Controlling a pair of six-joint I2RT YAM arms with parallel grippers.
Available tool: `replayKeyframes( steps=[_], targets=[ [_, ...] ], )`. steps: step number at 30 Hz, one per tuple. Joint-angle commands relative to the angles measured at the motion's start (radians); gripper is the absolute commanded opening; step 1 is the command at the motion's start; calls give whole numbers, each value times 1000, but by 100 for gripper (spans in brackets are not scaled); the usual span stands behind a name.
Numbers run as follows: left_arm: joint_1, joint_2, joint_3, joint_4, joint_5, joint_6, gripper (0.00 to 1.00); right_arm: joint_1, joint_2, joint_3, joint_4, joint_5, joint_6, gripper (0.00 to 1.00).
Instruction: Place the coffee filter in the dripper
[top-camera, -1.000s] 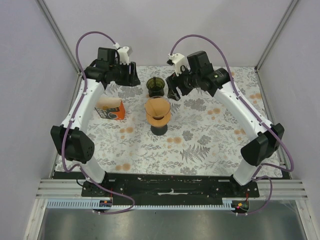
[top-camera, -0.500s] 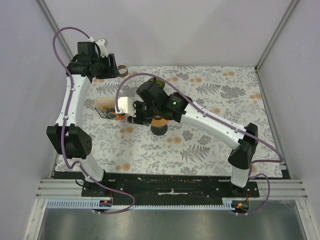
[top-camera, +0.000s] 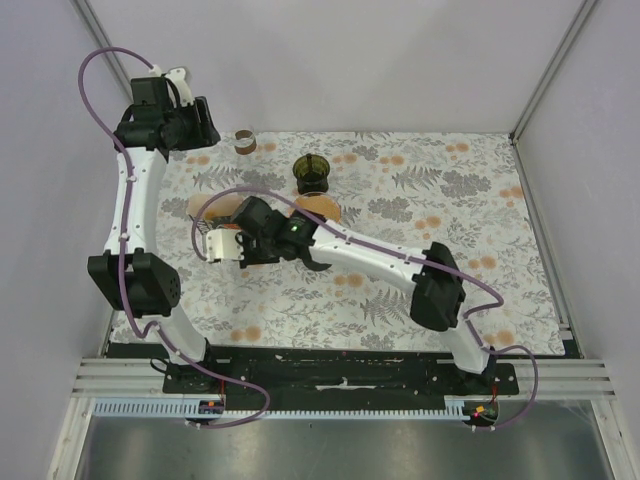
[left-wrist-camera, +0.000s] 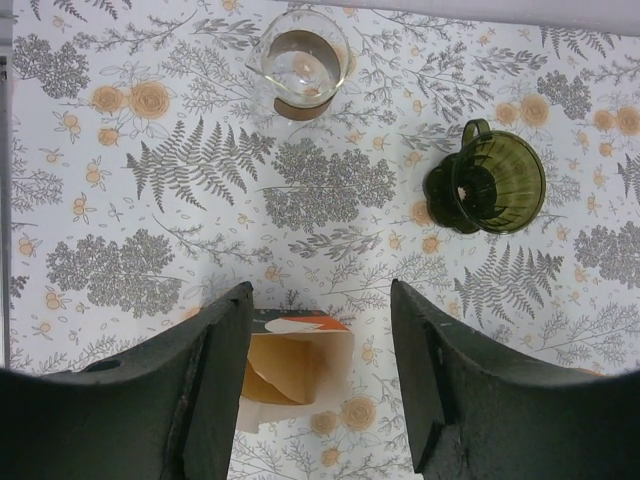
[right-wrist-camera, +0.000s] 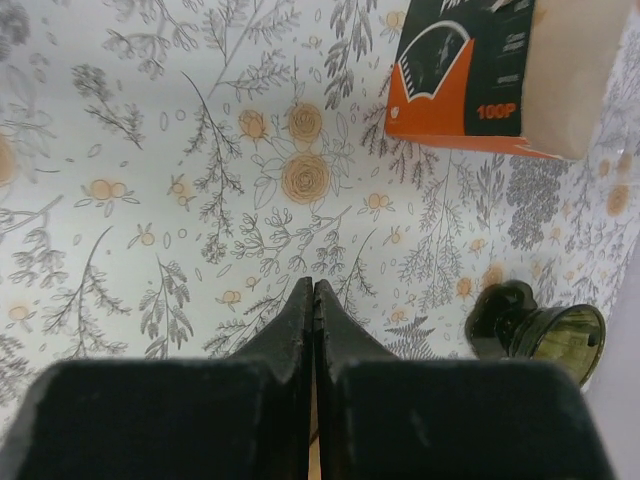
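one orange filter box (right-wrist-camera: 455, 70) reads "100p".

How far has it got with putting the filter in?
Nothing done yet: the dark green ribbed dripper sits empty. In hand: the right gripper is shut near the orange-and-black filter box; whether it caught a paper is unclear. Left: carrying a brown paper filter to the dripper and seating it.
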Motion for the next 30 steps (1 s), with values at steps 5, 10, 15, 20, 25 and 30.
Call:
replayKeyframes(
  steps=[5,10,15,20,25,30],
  targets=[
    [3,10,45,40,9,30,64,85,195,-3,58,433,-54,0],
    [10,14,68,40,39,19,63,95,256,-10,112,493,-68,0],
    [14,28,86,40,32,16,63,79,273,-36,164,518,-63,6],
    [12,5,68,33,24,33,63,58,313,-104,199,568,-91,7],
    [14,-2,74,33,27,33,63,49,305,-124,201,596,-71,3],
    [14,4,97,33,41,36,63,32,301,-153,137,643,11,0]
  ],
)
